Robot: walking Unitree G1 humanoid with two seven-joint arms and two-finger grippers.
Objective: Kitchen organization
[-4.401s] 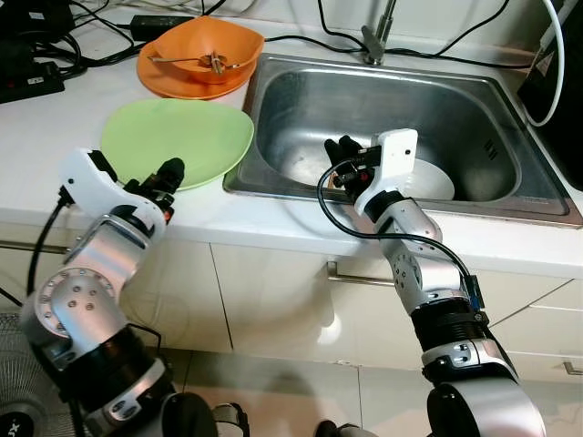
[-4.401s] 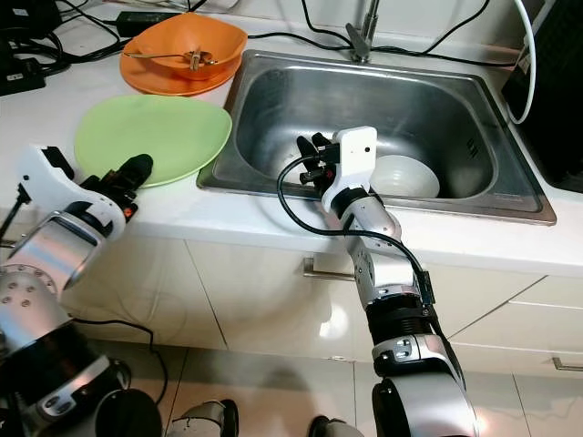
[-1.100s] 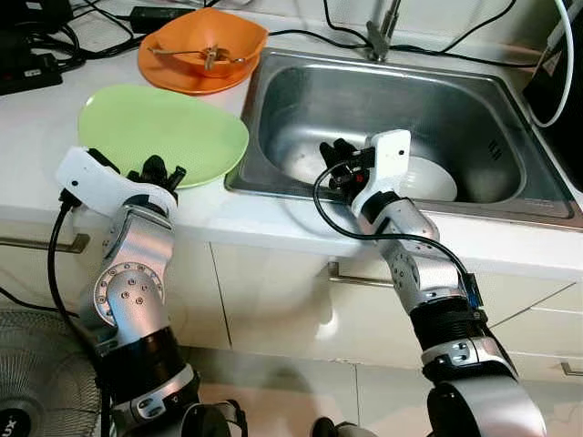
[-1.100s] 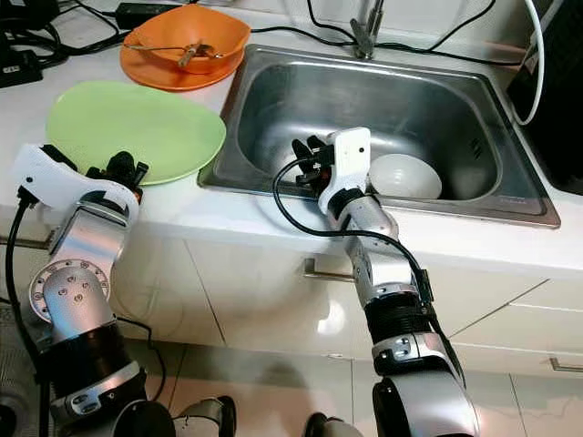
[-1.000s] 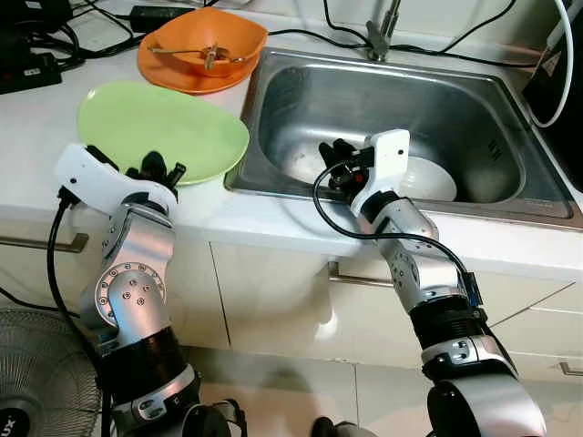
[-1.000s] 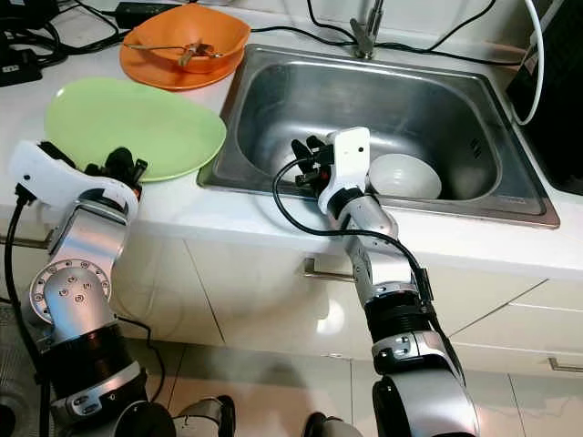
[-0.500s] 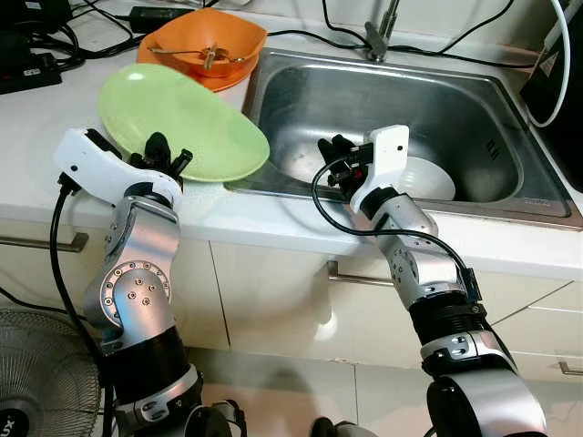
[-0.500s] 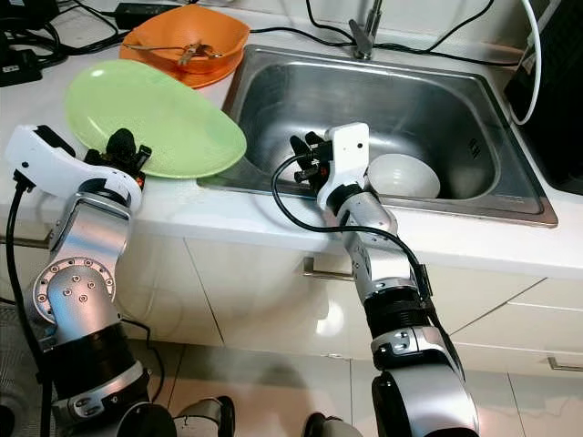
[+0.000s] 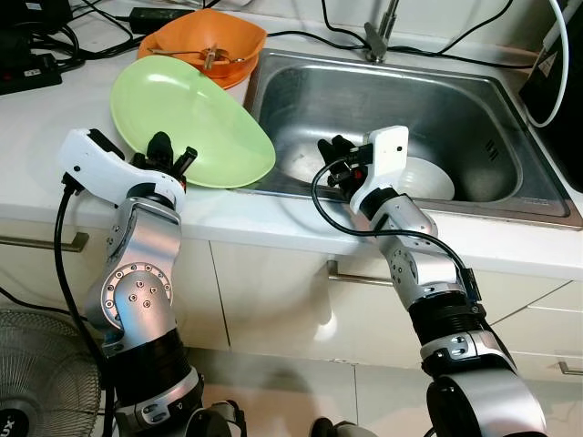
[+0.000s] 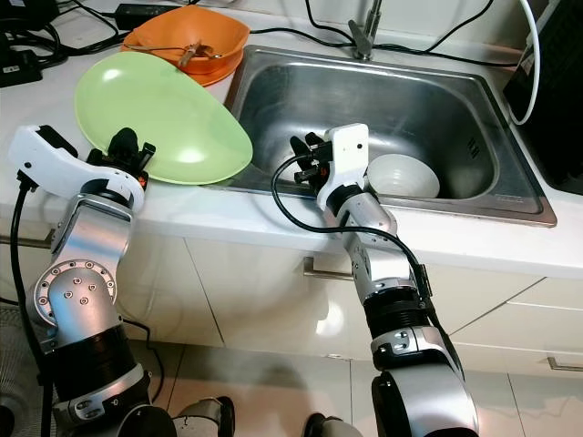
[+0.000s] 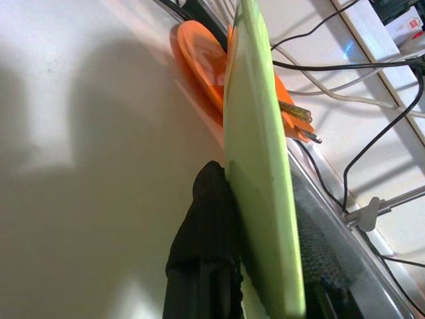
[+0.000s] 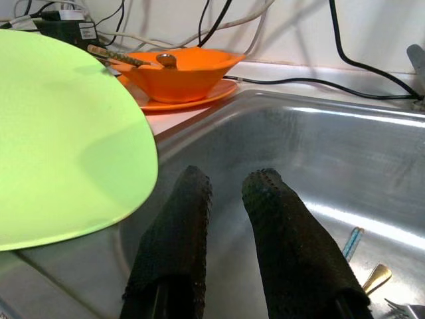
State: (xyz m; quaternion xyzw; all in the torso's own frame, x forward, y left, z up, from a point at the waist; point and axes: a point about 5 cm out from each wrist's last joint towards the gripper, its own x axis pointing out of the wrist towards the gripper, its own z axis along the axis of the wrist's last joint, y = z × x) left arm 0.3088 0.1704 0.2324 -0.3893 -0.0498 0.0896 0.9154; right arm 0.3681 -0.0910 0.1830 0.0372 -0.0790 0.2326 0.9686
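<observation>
Plate (image 9: 187,123), green, is tilted above the white counter (image 9: 55,127), its far edge over the sink (image 9: 474,118) rim, clamped at its near rim by the left gripper (image 9: 168,159). Right gripper (image 9: 335,162) hovers inside the sink with jaws narrowly parted, empty. Its arm partly hides a white bowl (image 9: 428,177). Right wrist view shows cutlery (image 12: 372,282) on the sink floor. Behind stands an orange bowl (image 9: 205,41).

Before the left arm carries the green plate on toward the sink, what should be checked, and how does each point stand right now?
1. Left gripper clamped on green plate rim: ok.
2. Plate lifted off the counter, tilted: ok.
3. Plate clear of orange bowl: cannot tell.
4. Right gripper empty, open, inside the sink: ok.
5. Sink landing spot free: not ok, white bowl and cutlery lie there.
</observation>
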